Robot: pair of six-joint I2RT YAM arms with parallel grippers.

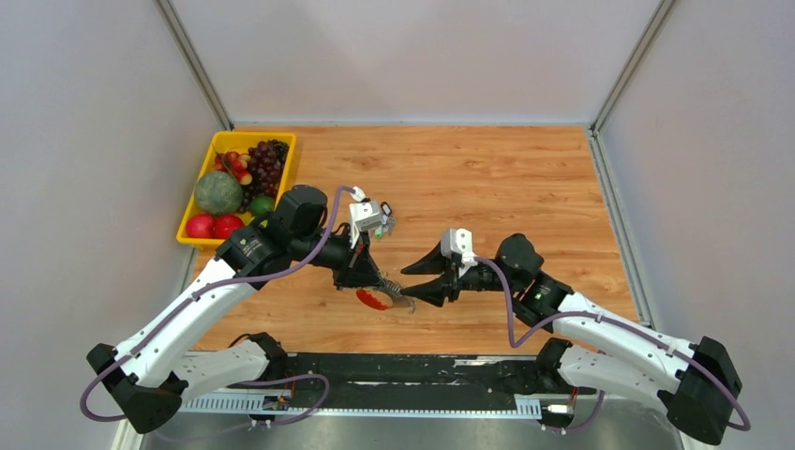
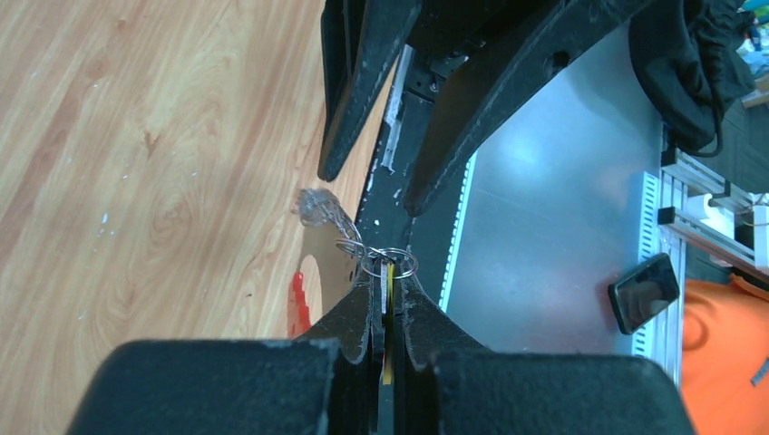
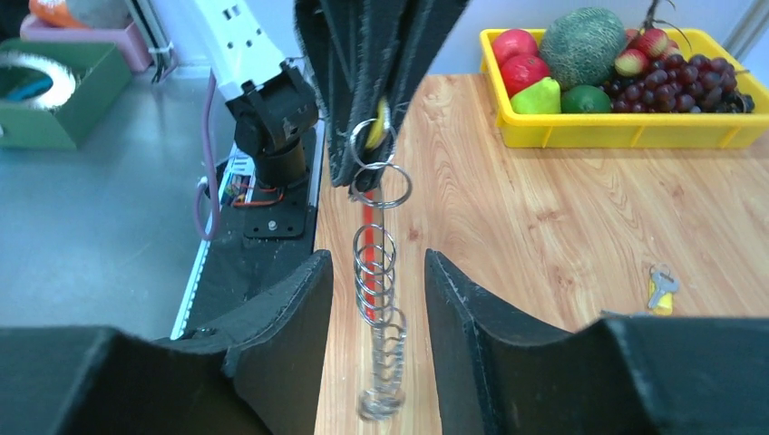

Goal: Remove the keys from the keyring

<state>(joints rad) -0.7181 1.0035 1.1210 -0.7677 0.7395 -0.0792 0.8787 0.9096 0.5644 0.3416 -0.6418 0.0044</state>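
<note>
Above the table (image 1: 525,178) — keyring (image 3: 379,272) between parted right fingers (image 3: 295,313).

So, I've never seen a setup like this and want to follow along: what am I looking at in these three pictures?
It's two robot arms bolted at the near edge of a wooden table. One picture looks down from above. The other two come from cameras on each wrist, so each shows its own black fingers at the bottom.

The left gripper is shut on a thin yellow tag. A chain of rings hangs from it. The right gripper is open, with its fingers either side of that chain.

A yellow fruit tray and a loose small key also sit on the table.
</note>
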